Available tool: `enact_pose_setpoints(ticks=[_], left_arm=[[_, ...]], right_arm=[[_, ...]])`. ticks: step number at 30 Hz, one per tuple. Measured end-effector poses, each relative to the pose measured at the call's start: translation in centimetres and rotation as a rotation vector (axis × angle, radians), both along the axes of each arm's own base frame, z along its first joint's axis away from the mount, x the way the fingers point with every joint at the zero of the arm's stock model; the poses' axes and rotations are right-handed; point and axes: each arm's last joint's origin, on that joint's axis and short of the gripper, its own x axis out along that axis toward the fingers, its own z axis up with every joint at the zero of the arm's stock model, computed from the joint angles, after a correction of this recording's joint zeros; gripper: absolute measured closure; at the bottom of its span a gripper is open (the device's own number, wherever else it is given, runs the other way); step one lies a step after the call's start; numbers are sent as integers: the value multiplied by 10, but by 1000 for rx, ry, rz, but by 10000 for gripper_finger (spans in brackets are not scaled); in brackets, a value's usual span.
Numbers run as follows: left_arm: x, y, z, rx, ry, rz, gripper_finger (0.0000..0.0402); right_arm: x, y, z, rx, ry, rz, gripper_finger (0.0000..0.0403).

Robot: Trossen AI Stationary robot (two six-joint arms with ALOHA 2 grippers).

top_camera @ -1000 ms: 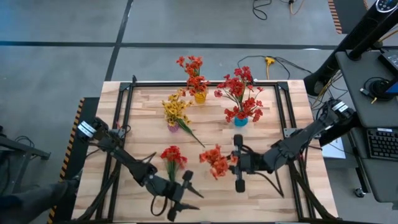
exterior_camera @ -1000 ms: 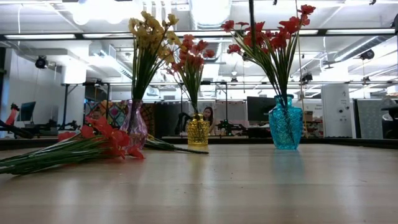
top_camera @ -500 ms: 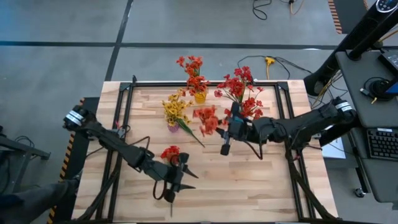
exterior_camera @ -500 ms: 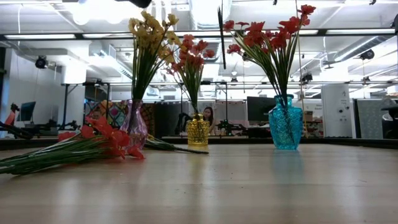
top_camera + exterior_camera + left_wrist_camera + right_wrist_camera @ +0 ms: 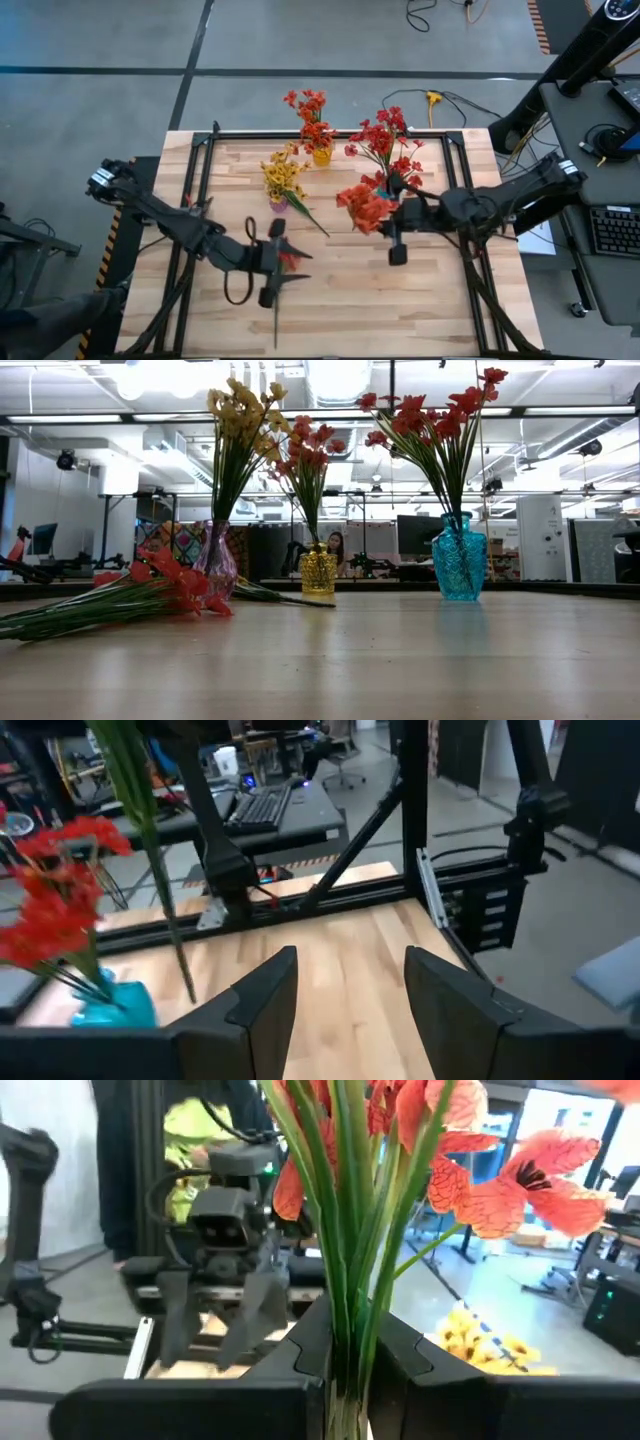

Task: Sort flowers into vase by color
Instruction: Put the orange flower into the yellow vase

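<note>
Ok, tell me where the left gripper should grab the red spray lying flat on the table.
Take the bundled green stems just behind the blossoms, from above, jaws across them: the red spray lies flat, blossoms wide and soft. The open left gripper hovers over it; the right gripper holds an orange-red spray.

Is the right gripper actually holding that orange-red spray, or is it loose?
Held: the right gripper has its fingers closed on the orange-red spray's green stems.

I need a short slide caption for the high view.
Right gripper carries orange-red flowers beside the blue vase.
</note>
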Motion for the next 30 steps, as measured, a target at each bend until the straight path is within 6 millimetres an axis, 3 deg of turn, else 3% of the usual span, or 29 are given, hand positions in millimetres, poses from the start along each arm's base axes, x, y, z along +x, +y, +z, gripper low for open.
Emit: enact_pose_setpoints(ticks=[6, 11, 20, 30], left_arm=[[-19, 21, 45, 98, 9, 11, 218], [-35, 47, 59, 227, 14, 28, 210], [-53, 92, 62, 286, 6, 62, 210], [-51, 109, 61, 254, 25, 178, 209]], right_arm=[[-6, -4, 8, -13, -41, -15, 374], [-4, -16, 18, -85, -141, -75, 374], [16, -69, 45, -163, -245, -261, 374], [50, -117, 85, -224, -194, -403, 374]])
